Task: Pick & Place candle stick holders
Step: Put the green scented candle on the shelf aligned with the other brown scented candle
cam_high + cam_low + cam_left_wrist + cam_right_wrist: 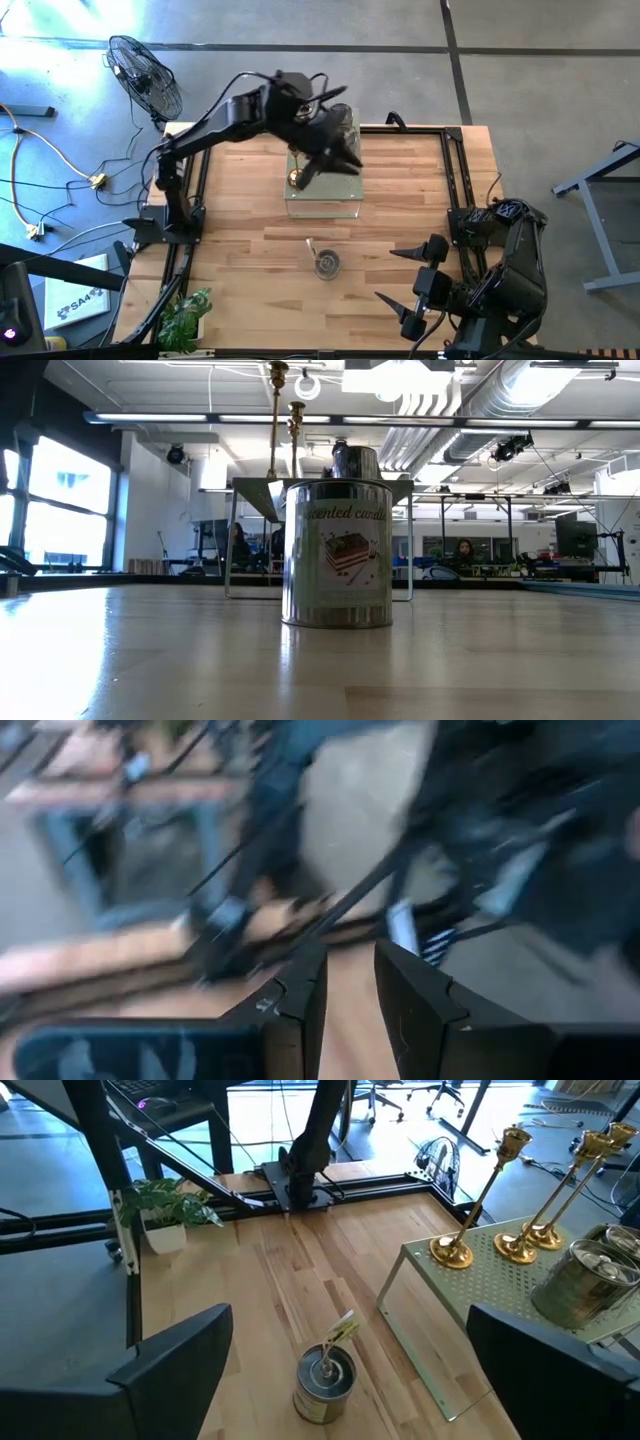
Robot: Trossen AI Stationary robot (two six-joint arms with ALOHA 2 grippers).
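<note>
Candle stick holders: one silver tin point(326, 1382) low centre of the right wrist view, bare table point(290, 1280) all round it; three gold holders point(470, 1220) and silver tins point(590, 1285) upright on the green box point(480, 1295), right side
Right gripper point(405, 280): lower right of the high view, fingers wide, empty
Left gripper point(335, 155): above the box, upper centre; fingers narrow, nothing visibly between them

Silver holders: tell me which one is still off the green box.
The silver holder with the paper tag, standing alone on the table. The other silver holders sit on the green box by the gold holders.
</note>
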